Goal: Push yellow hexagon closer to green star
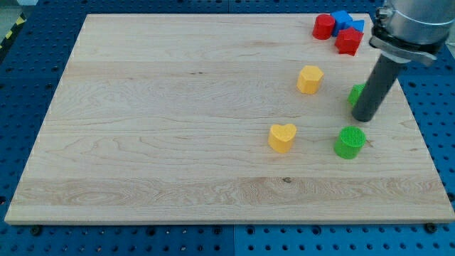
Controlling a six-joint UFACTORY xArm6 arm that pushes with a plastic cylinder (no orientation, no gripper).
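Note:
The yellow hexagon (310, 79) lies on the wooden board right of centre, towards the view's top. The green star (356, 93) lies to its right and a little lower, mostly hidden behind my rod. My tip (363, 118) rests on the board just below the green star and above the green round block (350, 142). The tip is to the right of and below the yellow hexagon, apart from it.
A yellow heart (282, 137) lies below the hexagon. A red round block (323, 27), a red block (348, 41) and blue blocks (344, 19) cluster at the view's top right. The board's right edge (419, 121) is near the rod.

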